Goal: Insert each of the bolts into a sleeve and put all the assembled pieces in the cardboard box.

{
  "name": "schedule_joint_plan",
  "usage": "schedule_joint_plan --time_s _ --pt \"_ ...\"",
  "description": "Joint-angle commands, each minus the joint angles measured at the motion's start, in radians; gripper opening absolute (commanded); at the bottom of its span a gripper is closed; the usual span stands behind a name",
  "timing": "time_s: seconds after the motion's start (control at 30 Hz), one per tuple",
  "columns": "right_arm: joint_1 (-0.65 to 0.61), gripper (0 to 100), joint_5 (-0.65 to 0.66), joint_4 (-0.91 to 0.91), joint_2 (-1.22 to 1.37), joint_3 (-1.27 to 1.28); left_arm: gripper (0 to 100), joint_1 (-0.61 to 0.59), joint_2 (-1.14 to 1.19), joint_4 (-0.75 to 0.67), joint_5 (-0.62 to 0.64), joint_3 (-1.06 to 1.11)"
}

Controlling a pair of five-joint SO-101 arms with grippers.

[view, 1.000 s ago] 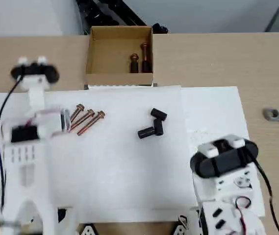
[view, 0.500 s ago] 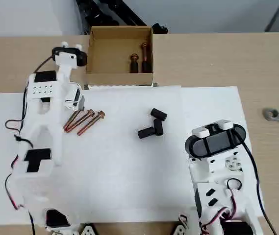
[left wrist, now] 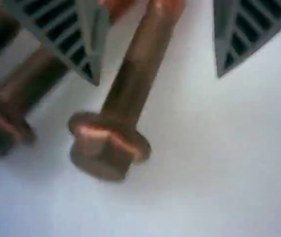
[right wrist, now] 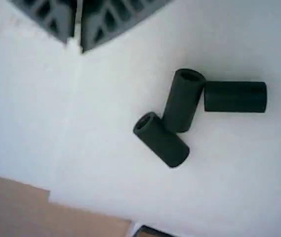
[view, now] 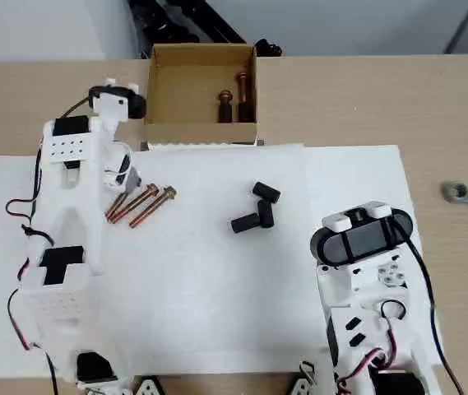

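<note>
While left gripper (left wrist: 156,76) fingers (left wrist: 56,29) spread astride a coppery flanged bolt (left wrist: 115,133), right gripper (right wrist: 77,43) fingers (right wrist: 115,15) press together, four o'clock of cylindrical sleeves (right wrist: 182,101).

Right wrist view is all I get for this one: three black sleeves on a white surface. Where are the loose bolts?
Observer: Three bolts lie side by side on the white sheet, in front of the left arm.
Operator: Is that arm on one?
Observer: The left gripper is open, with one bolt lying between its fingers.
Operator: Anything in the box?
Observer: Two assembled pieces stand in the cardboard box.
</note>
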Motion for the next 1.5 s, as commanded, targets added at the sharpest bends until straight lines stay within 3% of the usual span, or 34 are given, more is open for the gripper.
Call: schedule_joint_plan --time_s 0.0,0.17,0.43,0.67,0.9,1.07,1.2,1.47 --pt "0.007 0.2 0.011 -0.018 0.008 -0.002 14 -0.009 -0.011 0.035 -0.005 -0.031" --pt "0.007 0.2 0.011 -0.018 0.008 -0.002 14 0.015 -0.009 0.008 -0.006 0.004" --pt "0.007 0.2 0.011 -0.021 0.008 -0.002 14 0.049 -0.009 -0.175 -0.005 0.15" --pt "0.007 0.2 0.008 -0.022 0.008 -0.002 14 0.049 -0.009 -0.187 -0.02 0.203" --pt "0.007 0.2 0.008 -0.021 0.008 -0.002 1 0.046 -0.009 -0.198 -0.041 0.232" --pt "0.007 0.2 0.008 -0.021 0.008 -0.002 1 0.043 -0.025 -0.192 0.015 0.225" --pt "0.007 0.2 0.008 -0.024 0.042 -0.002 1 0.044 -0.143 -0.141 0.058 0.225" --pt "0.007 0.2 0.003 -0.071 0.346 -0.094 1 0.04 -0.598 0.06 0.146 0.231"
